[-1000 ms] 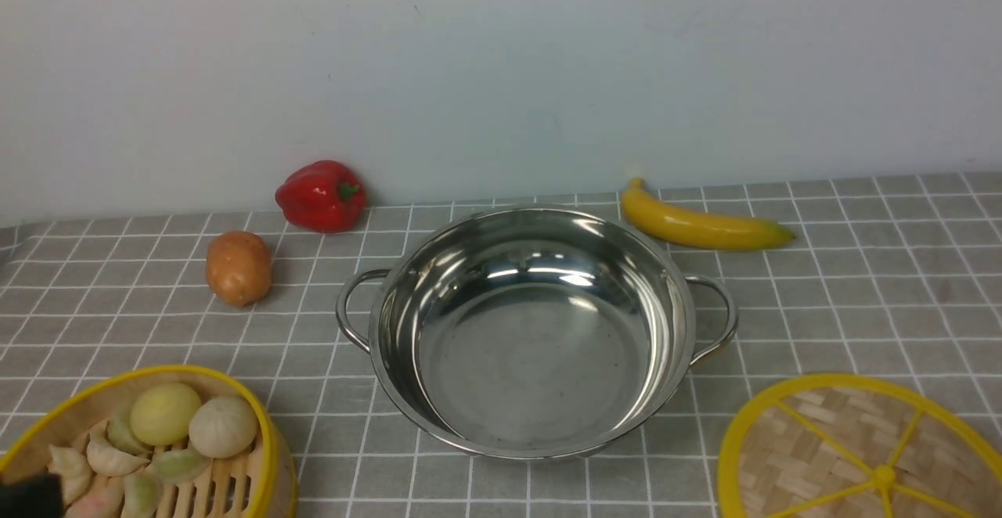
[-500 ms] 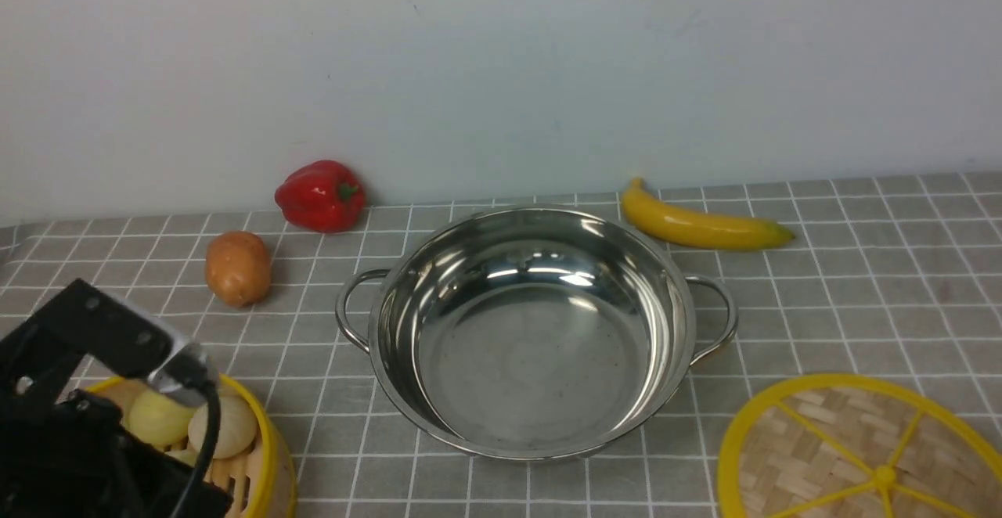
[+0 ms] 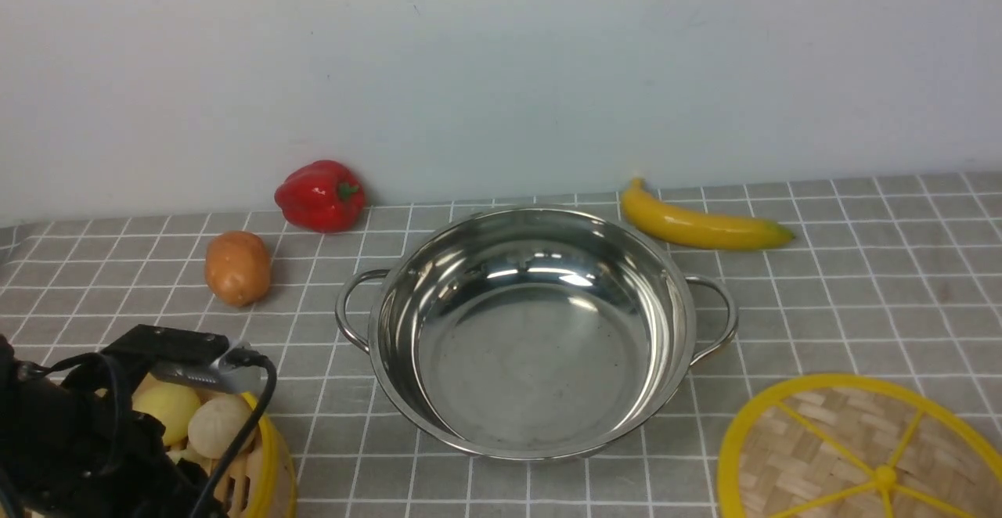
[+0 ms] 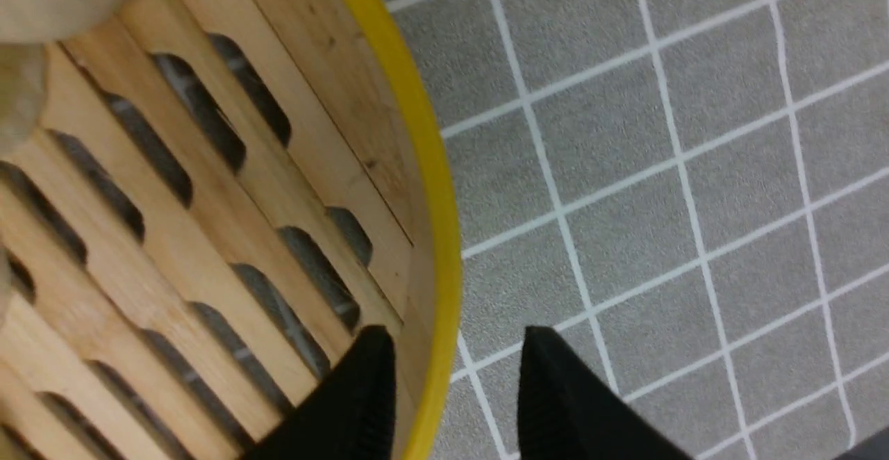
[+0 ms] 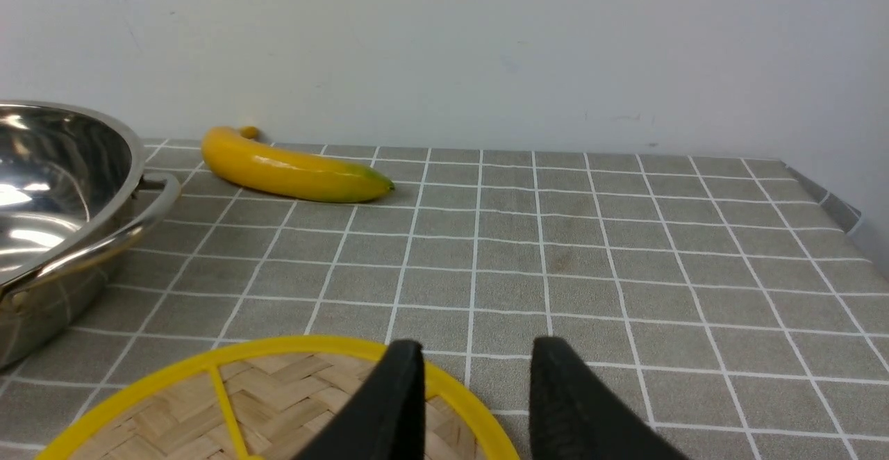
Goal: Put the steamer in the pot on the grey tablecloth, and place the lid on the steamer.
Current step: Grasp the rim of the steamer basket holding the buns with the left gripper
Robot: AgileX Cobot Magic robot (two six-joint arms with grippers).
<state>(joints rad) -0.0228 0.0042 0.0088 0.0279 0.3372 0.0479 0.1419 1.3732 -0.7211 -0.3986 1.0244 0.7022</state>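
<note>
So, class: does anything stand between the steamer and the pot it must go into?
Nothing visible: only bare grey tablecloth separates steamer from pot. The potato and red pepper sit farther back, off that path.

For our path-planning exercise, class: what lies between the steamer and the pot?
Only bare grey tablecloth lies between the steamer and the pot; the front view shows it.

No writing, label, brand, number or sign was legible on anything (in any of the three views).
</note>
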